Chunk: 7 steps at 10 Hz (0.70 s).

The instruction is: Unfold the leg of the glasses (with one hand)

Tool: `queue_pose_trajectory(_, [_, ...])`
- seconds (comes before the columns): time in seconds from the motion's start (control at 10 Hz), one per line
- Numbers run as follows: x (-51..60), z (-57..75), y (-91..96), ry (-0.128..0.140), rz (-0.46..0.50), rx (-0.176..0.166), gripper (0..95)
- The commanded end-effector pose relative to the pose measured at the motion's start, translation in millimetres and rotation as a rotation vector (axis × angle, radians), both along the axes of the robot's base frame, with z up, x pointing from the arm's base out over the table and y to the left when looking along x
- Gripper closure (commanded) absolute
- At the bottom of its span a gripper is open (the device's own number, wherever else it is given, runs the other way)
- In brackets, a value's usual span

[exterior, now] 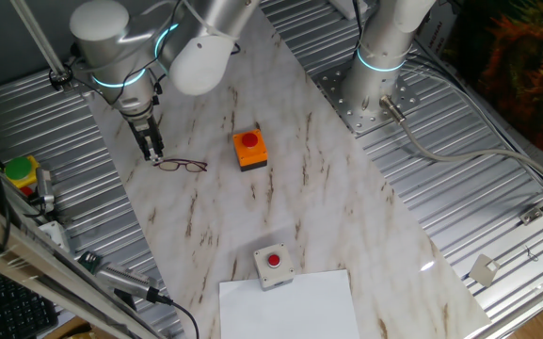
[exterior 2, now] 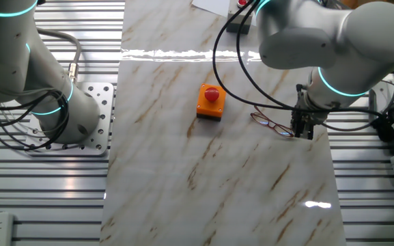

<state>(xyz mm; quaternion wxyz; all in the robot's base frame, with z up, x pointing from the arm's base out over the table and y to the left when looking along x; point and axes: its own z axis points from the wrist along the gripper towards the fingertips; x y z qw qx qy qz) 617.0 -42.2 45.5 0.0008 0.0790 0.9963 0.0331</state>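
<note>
Lying glasses (exterior: 183, 166) touch the tool (exterior: 153, 153).

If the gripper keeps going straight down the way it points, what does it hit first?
Probably the end of the glasses right at the gripper, possibly a temple arm, then the marble table. Depth is unclear; it may just miss the frame.

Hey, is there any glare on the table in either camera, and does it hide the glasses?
One fixed view: only a small bright glint near the marble table's right edge. The other fixed view: a glare band across the top and a small spot lower right. Both miss the glasses, thin but visible beside the gripper.
</note>
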Motion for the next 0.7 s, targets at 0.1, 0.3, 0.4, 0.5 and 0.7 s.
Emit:
queue_pose_trajectory(0.1, [0.0, -0.2, -0.1, -0.001, -0.003, -0.001, 57.0])
queue_pose_trajectory(0.3, [0.0, -0.2, -0.1, 0.001, -0.004, -0.001, 57.0])
queue_pose_trajectory(0.4, [0.0, -0.3, -0.1, 0.001, -0.004, -0.001, 57.0])
queue_pose_trajectory(0.5, [0.1, -0.8, -0.2, 0.002, -0.004, -0.001, 57.0])
queue_pose_trajectory(0.7, [0.1, -1.8, -0.2, 0.005, -0.004, 0.001, 57.0])
